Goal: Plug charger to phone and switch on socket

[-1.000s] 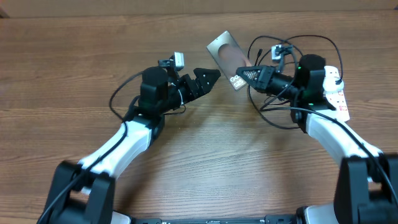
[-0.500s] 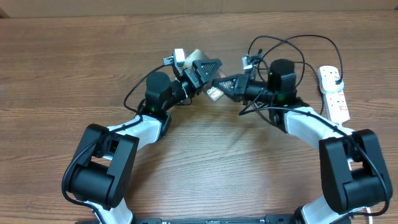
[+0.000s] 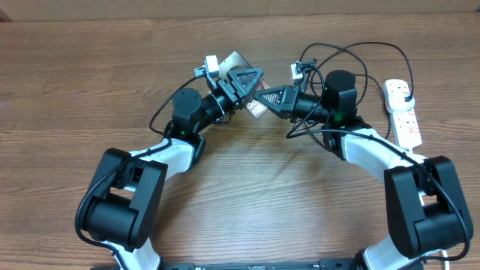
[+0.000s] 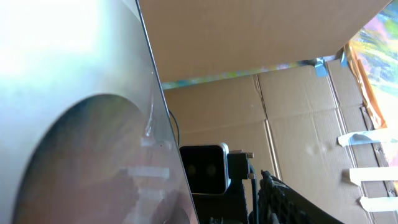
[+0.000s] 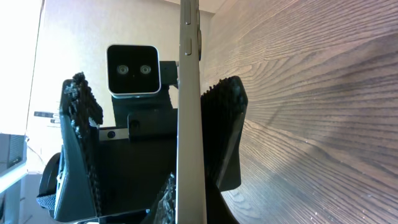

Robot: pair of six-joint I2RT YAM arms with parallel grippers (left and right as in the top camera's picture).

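surface [image 3: 90,67] wood | left hand [image 3: 247,81] wide, straddling phone [image 5: 188,93], one finger touching it | right hand [image 3: 268,97] gripping phone's lettered end | socket [image 3: 401,112] flat, far right, apart | phone — tilted between both hands | charger [image 3: 379,44] — loose loops beside socket

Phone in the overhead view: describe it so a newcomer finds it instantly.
Over the wooden table, look at top centre. The phone is the flat grey-silver slab held up between the left gripper and the right gripper. Unlike the white power strip at the right and the looping black cable, it is gripped, not lying loose.
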